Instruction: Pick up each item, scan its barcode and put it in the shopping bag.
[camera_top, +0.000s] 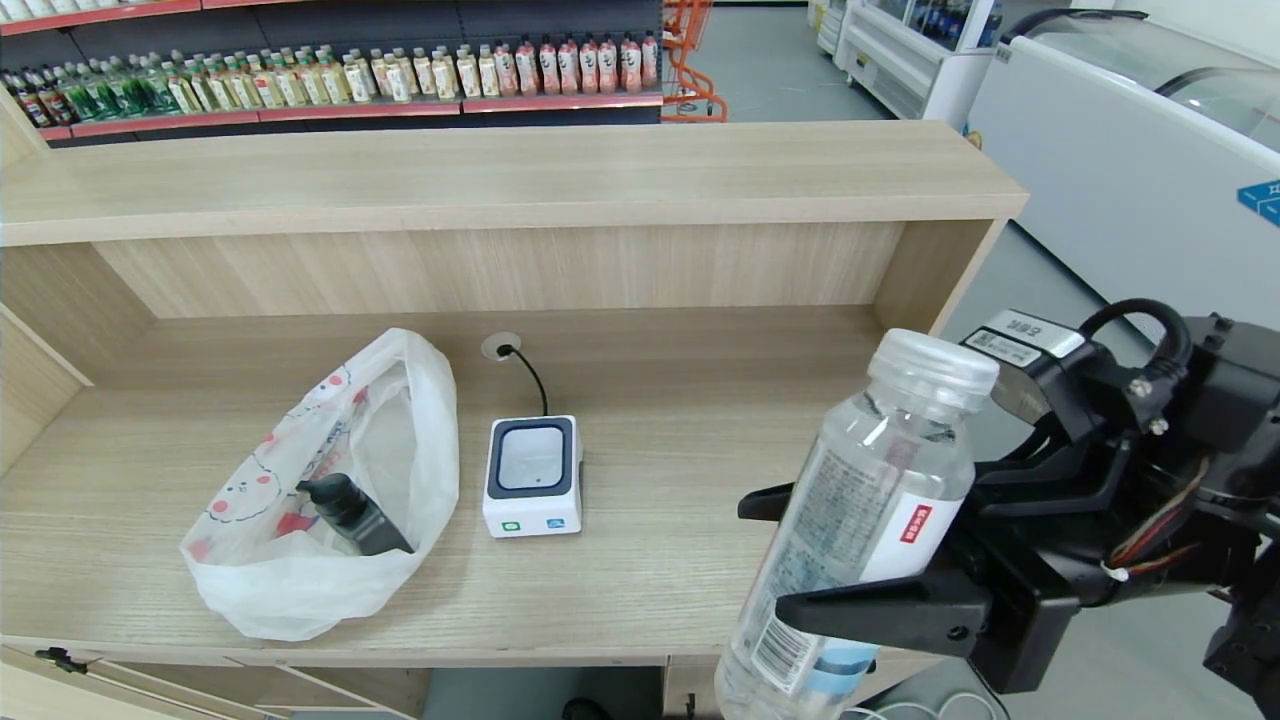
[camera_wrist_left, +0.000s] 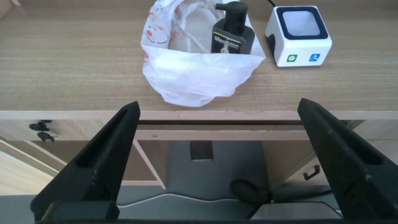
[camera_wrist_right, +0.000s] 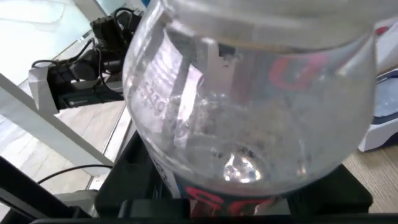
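I have the water bottle (camera_top: 870, 520) clamped in my right gripper (camera_top: 770, 557), tilted, cap up, held in the air right of the scanner (camera_top: 533, 475) and past the table's (camera_top: 680, 420) front edge. My left gripper (camera_wrist_left: 217, 168) hangs with fingers apart, on my side of the scanner, in front of the table edge. Just left of the scanner lies the shopping bag (camera_top: 300, 520), mouth open, a black pump bottle (camera_top: 350, 515) inside. Behind the scanner its cable (camera_top: 530, 378) runs into a hole in the light wood top. Farther back I see a raised ledge (camera_top: 500, 175), a drinks shelf (camera_top: 350, 75), and, off right, chest freezers (camera_top: 1130, 130).
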